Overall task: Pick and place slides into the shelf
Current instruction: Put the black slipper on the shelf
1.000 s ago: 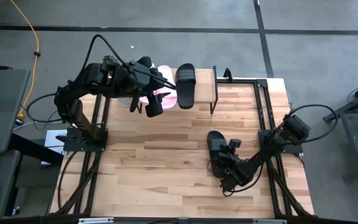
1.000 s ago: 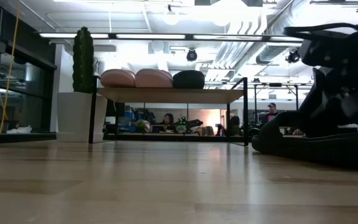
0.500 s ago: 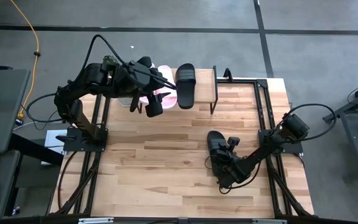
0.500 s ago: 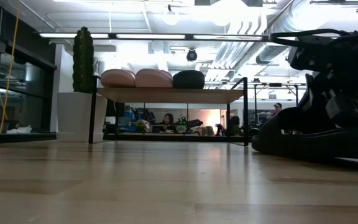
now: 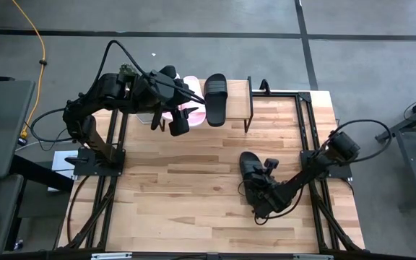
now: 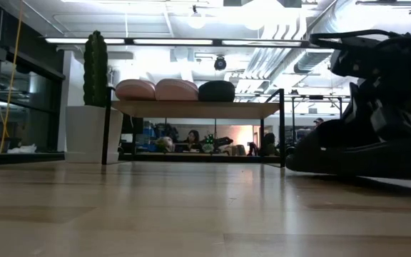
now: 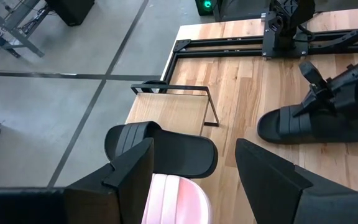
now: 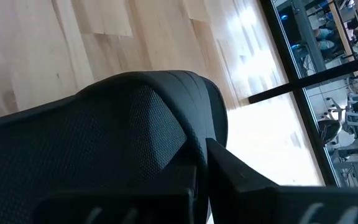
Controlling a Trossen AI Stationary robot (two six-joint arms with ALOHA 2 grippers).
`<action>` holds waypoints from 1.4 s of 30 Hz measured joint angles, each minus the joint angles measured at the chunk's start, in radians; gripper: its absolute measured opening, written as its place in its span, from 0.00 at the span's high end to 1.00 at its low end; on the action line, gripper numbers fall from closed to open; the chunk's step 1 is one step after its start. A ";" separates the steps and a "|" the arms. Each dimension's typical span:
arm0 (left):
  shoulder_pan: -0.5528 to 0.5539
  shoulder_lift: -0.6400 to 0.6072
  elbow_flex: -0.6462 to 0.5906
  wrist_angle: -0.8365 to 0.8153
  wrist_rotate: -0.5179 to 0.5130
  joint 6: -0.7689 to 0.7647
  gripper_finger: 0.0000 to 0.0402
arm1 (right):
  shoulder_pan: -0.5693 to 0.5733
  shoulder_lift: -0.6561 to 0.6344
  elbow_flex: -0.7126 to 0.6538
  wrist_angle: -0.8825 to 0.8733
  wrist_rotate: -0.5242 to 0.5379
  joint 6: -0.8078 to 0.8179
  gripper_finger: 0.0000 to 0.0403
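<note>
The shelf [image 5: 238,108] stands at the table's far edge. On its top board [image 6: 191,108] lie two pale pink slides [image 6: 155,90] and one black slide [image 5: 216,97]. My left gripper [image 5: 178,120] hovers open above the pink slides, touching nothing. Another black slide [image 5: 247,165] lies on the table right of centre, with its near end tilted up off the wood. My right gripper [image 5: 257,189] is shut on it, and in the low view this slide [image 6: 348,153] shows under the arm. My right gripper pinches the black slide's strap [image 8: 182,146] at its edge between the two fingers [image 8: 229,177]. The fingers slant down from the table's near right. The slide's sole [image 6: 334,170] is tilted, its near end off the table.
A white pot with a tall cactus [image 6: 95,71] stands beside the shelf's left end. Black frame rails [image 5: 305,123] run along the table's left and right sides. Bare wood [image 5: 179,180] lies between the shelf and the near edge. People sit in the room beyond.
My right gripper has shut on the black slide's strap while staying in place. The left arm has kept still.
</note>
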 joint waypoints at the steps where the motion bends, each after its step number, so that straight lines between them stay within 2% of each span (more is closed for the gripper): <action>1: 0.000 0.000 0.000 0.000 0.000 0.000 0.47 | -0.004 -0.004 0.000 -0.002 0.000 -0.001 1.00; 7: 0.000 0.000 0.000 0.000 0.000 0.000 0.47 | -0.018 -0.056 0.000 -0.015 0.005 -0.040 1.00; 20: 0.000 0.000 0.000 -0.001 0.000 0.000 0.47 | -0.031 -0.257 0.000 -0.048 0.053 -0.158 1.00; 32: 0.000 0.000 0.000 0.000 0.000 0.000 0.47 | -0.177 -0.401 0.014 -0.054 0.059 -0.368 1.00; 42: 0.000 0.000 0.000 0.000 0.000 0.000 0.47 | -0.263 -0.416 0.159 -0.053 0.111 -0.596 1.00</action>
